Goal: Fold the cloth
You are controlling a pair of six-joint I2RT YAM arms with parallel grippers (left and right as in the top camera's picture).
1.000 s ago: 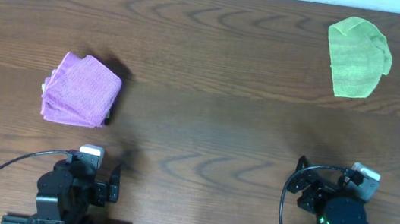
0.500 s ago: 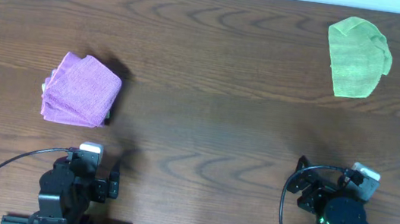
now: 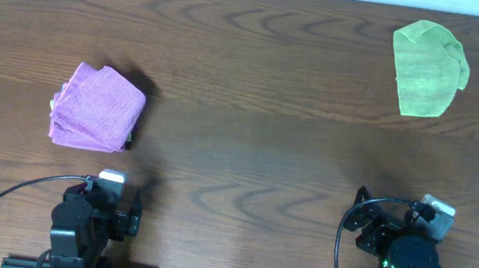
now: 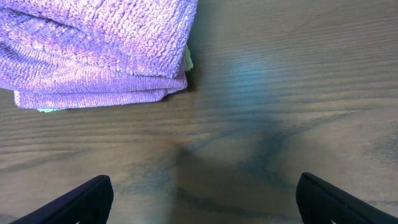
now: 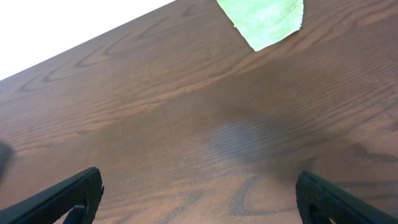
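A lime-green terry cloth (image 3: pixel 426 68) lies in the far right corner of the dark wooden worktop (image 3: pixel 252 108). It is loosely spread, with one flap turned over on itself. It looks like the piece not yet folded. Near the left edge, about midway between the far and near edges, sits a purple terry cloth folded into a thick layered pad (image 3: pixel 96 107), which looks already done.

The green cloth should be light, soft and limp, with a nubby pile that gives grip. It will sag and drape from wherever it is lifted. The pointed lower corner facing the near edge (image 5: pixel 264 18) looks the easiest place to pinch, and a second pinch on a neighbouring corner would keep the edge taut. A pinch in the middle would only bunch it.

There are more than two cloths, with green showing under the purple one, and two arms with one claw each. The left claw (image 4: pixel 205 202) is spread wide and holds nothing, hanging over bare wood just short of the purple pad (image 4: pixel 93 43). The right claw (image 5: pixel 199 202) is likewise wide and empty, well apart from the green cloth, at the near edge.
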